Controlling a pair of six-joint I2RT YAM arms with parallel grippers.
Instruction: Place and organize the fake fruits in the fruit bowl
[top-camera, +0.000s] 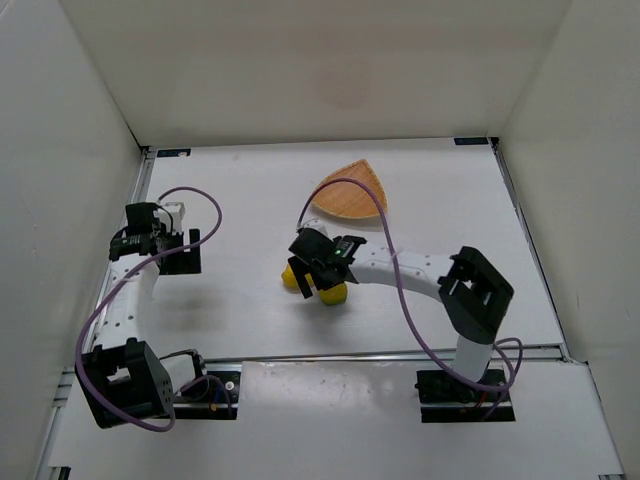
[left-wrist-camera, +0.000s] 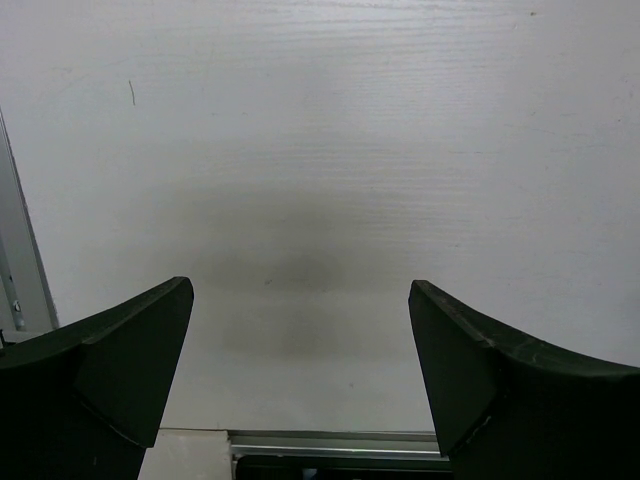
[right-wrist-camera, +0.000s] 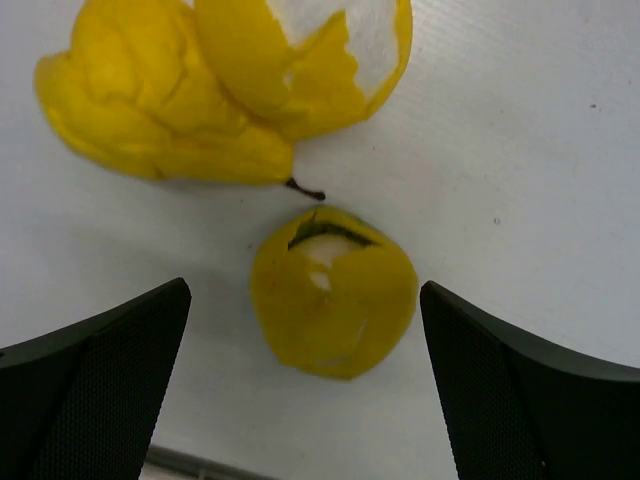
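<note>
Three yellow fake fruits lie close together on the white table. A rounder one (right-wrist-camera: 333, 292) with a shiny skin sits between the fingertips of my right gripper (right-wrist-camera: 305, 288), which is open and touches nothing. Beyond it lie a crumpled yellow fruit (right-wrist-camera: 160, 100) and one with a white patch (right-wrist-camera: 310, 55). From above, my right gripper (top-camera: 315, 280) hovers over the fruits (top-camera: 335, 293), partly hiding them. The tan woven fruit bowl (top-camera: 348, 192) stands empty just behind them. My left gripper (top-camera: 192, 252) is open at the left, over bare table (left-wrist-camera: 301, 284).
White walls enclose the table on three sides. A metal rail (top-camera: 400, 352) runs along the near edge in front of both arm bases. A purple cable (top-camera: 400, 290) loops over the right arm.
</note>
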